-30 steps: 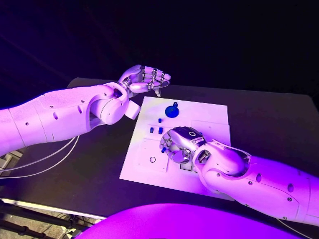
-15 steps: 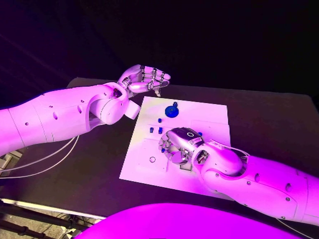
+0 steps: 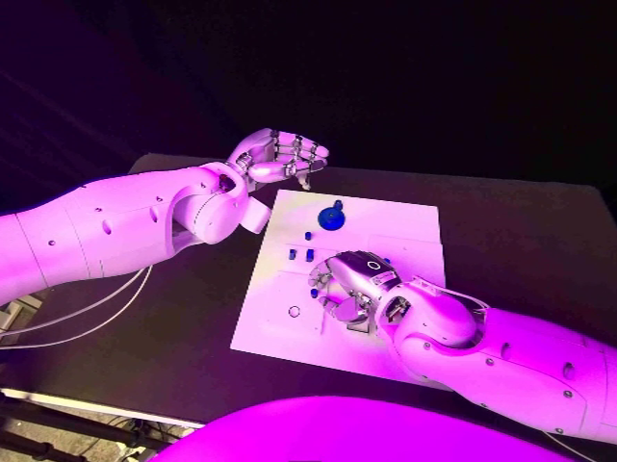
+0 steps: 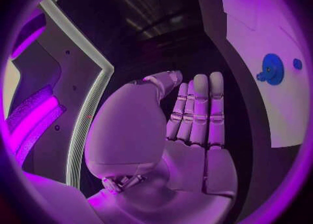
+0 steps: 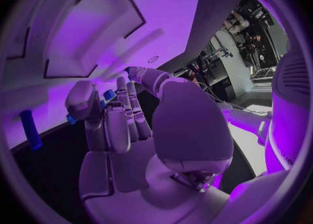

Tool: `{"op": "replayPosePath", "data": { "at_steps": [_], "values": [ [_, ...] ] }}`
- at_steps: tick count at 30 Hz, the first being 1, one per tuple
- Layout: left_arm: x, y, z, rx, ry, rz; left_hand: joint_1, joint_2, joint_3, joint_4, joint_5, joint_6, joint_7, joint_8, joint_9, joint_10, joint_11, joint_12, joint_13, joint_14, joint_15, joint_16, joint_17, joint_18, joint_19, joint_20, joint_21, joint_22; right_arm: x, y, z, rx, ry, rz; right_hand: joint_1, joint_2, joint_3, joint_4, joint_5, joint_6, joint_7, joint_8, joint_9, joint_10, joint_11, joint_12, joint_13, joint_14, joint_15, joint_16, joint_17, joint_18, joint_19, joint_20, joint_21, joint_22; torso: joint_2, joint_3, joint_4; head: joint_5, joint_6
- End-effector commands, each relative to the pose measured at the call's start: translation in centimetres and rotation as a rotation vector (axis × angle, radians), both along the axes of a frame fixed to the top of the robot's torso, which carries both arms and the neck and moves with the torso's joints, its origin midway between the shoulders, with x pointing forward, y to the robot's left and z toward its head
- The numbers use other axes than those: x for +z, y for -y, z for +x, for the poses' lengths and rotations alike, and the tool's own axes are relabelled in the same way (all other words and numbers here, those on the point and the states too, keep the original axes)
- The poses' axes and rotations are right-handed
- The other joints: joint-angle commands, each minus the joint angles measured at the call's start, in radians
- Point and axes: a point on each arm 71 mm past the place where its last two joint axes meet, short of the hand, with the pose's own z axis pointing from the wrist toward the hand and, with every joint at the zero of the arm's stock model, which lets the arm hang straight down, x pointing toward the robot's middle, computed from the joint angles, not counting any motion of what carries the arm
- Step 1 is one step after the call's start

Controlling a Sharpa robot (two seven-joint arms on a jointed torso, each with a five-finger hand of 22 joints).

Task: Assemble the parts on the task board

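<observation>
Fingers of the right hand curl over the task board, near a small blue part; left hand hovers beyond the board, fingers curled, holding nothing.

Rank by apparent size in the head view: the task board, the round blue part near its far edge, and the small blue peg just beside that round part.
1. task board
2. round blue part
3. small blue peg

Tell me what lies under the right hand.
The right hand hovers over the white task board, beside small blue parts. In the right wrist view its fingers hold nothing. The board beneath its palm is covered.
</observation>
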Motion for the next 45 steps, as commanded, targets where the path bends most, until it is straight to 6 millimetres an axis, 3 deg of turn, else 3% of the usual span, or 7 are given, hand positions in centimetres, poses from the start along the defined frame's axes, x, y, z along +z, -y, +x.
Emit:
{"op": "replayPosePath", "data": {
  "at_steps": [1, 9, 17, 21, 23, 29, 45],
  "values": [
    [0.1, 0.1, 0.0, -0.010, -0.001, -0.006, 0.002, 0.009, -0.007, 0.000, 0.003, -0.002, 0.006, 0.007, -0.001, -0.007, -0.001, -0.003, -0.001, -0.003, 0.001, -0.007, -0.002, 0.014, 0.006, 0.003, -0.004, -0.001, 0.7, 0.5, -0.4, -0.009, 0.020, 0.047, 0.000, -0.008, -0.005, -0.001, -0.003, -0.010, 0.000, -0.004, -0.001, -0.007, 0.000, 0.007, -0.002, 0.035, 0.009, -0.004, -0.003, 0.012, -0.008, 0.000, -0.005, 0.022, -0.001, -0.0007, -0.0010, -0.003, 0.004],
    [0.0, -0.1, 0.0, -0.009, -0.002, -0.004, 0.002, 0.009, -0.007, 0.000, 0.003, -0.002, 0.006, 0.007, -0.001, -0.007, -0.001, -0.003, -0.001, -0.003, 0.001, -0.007, -0.002, 0.014, 0.006, 0.003, -0.004, -0.001, 3.2, 3.0, -0.4, -0.044, 0.047, 0.078, 0.003, -0.006, -0.011, -0.001, -0.003, 0.000, 0.003, -0.002, -0.001, -0.005, -0.002, 0.021, 0.000, 0.037, 0.008, -0.001, 0.001, 0.010, 0.000, 0.000, 0.008, 0.027, -0.002, 0.0003, -0.0035, -0.016, 0.019],
    [0.0, -0.3, 0.0, -0.006, -0.003, -0.003, 0.002, 0.009, -0.007, 0.000, 0.003, -0.002, 0.006, 0.007, -0.001, -0.007, -0.001, -0.003, -0.001, -0.003, 0.001, -0.007, -0.002, 0.014, 0.006, 0.003, -0.004, -0.001, 5.6, 7.1, 1.6, -0.126, 0.049, 0.039, 0.000, -0.010, -0.018, 0.003, -0.003, 0.007, 0.005, -0.001, -0.002, 0.000, -0.003, 0.036, 0.002, 0.041, 0.007, 0.007, 0.013, 0.005, 0.012, 0.000, 0.032, 0.037, -0.004, 0.0001, -0.0094, -0.030, 0.033],
    [0.0, -0.3, 0.0, -0.006, -0.004, -0.002, 0.002, 0.009, -0.007, 0.000, 0.003, -0.002, 0.006, 0.007, -0.001, -0.007, -0.001, -0.003, -0.001, -0.003, 0.001, -0.007, -0.002, 0.014, 0.006, 0.003, -0.004, -0.001, 6.1, 9.0, 2.8, -0.170, 0.031, -0.003, -0.010, -0.021, -0.039, 0.011, -0.003, 0.003, 0.002, -0.008, -0.005, -0.015, -0.003, 0.045, 0.000, 0.043, 0.008, 0.008, 0.014, 0.006, 0.012, 0.000, 0.025, 0.034, -0.005, 0.0001, -0.0104, -0.036, 0.038],
    [0.0, -0.3, 0.0, -0.006, -0.004, -0.002, 0.002, 0.009, -0.007, 0.000, 0.003, -0.002, 0.006, 0.007, -0.001, -0.007, -0.001, -0.003, -0.001, -0.003, 0.001, -0.007, -0.002, 0.014, 0.006, 0.003, -0.004, -0.001, 6.1, 9.6, 3.4, -0.184, 0.021, -0.024, -0.009, -0.018, -0.083, 0.023, -0.001, -0.011, -0.003, -0.021, -0.012, -0.054, 0.000, 0.052, -0.005, 0.036, 0.010, -0.004, -0.009, 0.010, 0.002, 0.003, -0.008, 0.020, -0.004, 0.0003, -0.0094, -0.039, 0.041],
    [0.0, -0.1, 0.0, -0.013, -0.006, -0.005, 0.002, 0.009, -0.007, 0.000, 0.003, -0.002, 0.006, 0.007, -0.001, -0.007, -0.001, -0.003, -0.001, -0.003, 0.001, -0.007, -0.002, 0.014, 0.006, 0.003, -0.004, -0.001, 5.6, 10.2, 4.3, -0.196, 0.011, -0.069, 0.017, -0.005, -0.133, 0.033, 0.002, -0.009, -0.006, -0.031, -0.020, -0.086, 0.004, 0.072, -0.011, 0.032, 0.013, -0.011, -0.022, 0.014, -0.005, 0.005, -0.036, 0.008, -0.003, 0.0005, -0.0088, -0.043, 0.042],
    [0.0, -0.1, -0.1, -0.014, -0.010, -0.004, 0.002, 0.009, -0.007, 0.000, 0.003, -0.002, 0.006, 0.007, -0.001, -0.007, -0.001, -0.003, -0.001, -0.003, 0.001, -0.007, -0.002, 0.014, 0.006, 0.003, -0.004, -0.001, 4.1, 9.6, 5.2, -0.192, 0.006, -0.132, 0.046, 0.012, -0.132, 0.036, 0.004, 0.014, 0.000, -0.029, -0.023, -0.073, -0.001, 0.109, -0.011, 0.036, 0.010, -0.005, -0.016, 0.010, 0.011, 0.003, -0.014, 0.018, -0.003, -0.0006, -0.0082, -0.042, 0.033]
  ]
}}
